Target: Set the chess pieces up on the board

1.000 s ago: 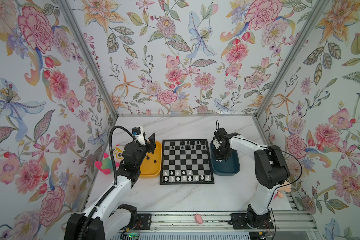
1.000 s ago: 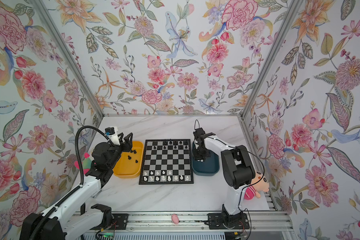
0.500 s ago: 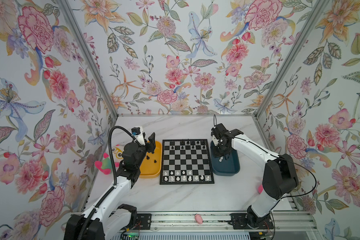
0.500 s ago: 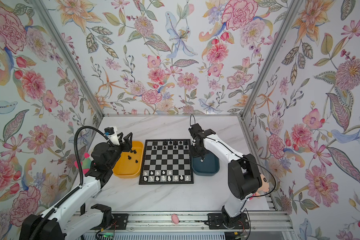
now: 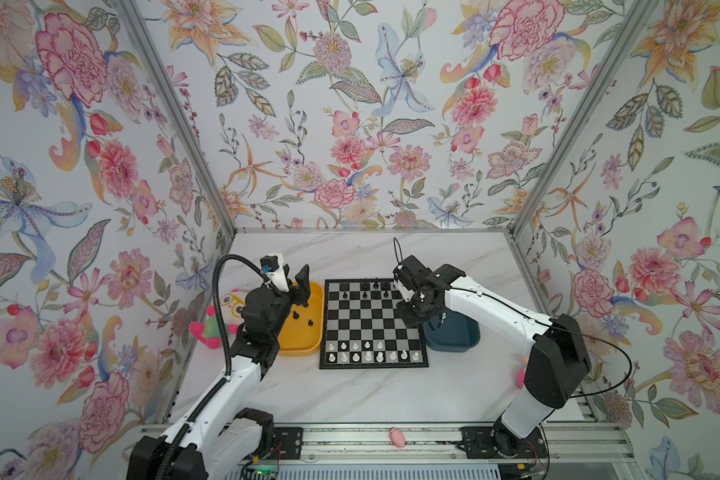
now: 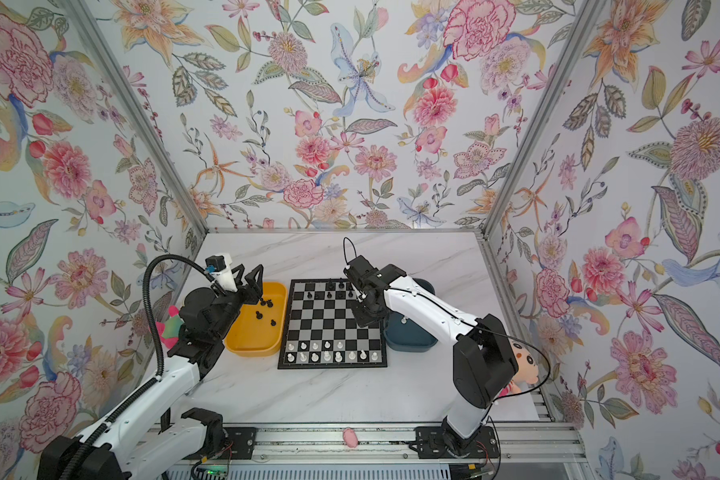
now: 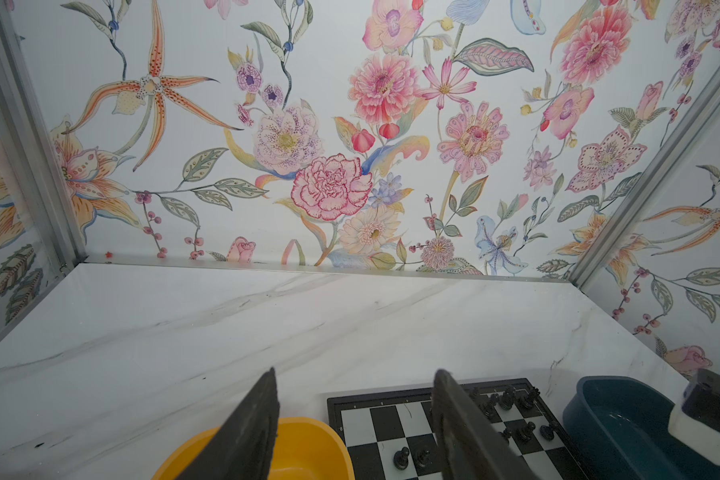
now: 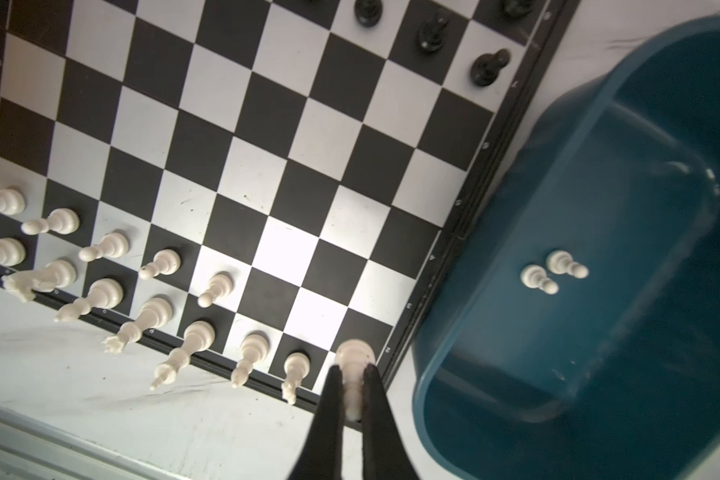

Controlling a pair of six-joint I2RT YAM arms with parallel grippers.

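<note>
Low in the middle of both top views, white pieces [image 5: 371,351] are filling the two nearest rows of the board [image 5: 371,320], with gaps showing at the right end of the second row. Just above them in the frame, at the board's right edge, the right claw [image 8: 352,376] is pinching a white piece [image 8: 352,357], likely a pawn. Its fingers are pressing together on the slim stem while the round base is hanging clear of the squares.

The piece is looking light, rigid and smooth, so the narrow waist above the base is probably offering the surest hold. A loose pinch is risking a twist or slip, and the neighbours are standing close enough to topple.

Right of the board, the blue tray [image 5: 458,338] is holding two spare pawns [image 8: 553,272]. Higher in the frame, black pieces [image 5: 375,286] are standing on the far rows. At the left, the left claw [image 7: 355,372] is hovering spread and empty over the yellow tray [image 5: 300,340], where loose black pieces [image 6: 265,309] are sitting.
</note>
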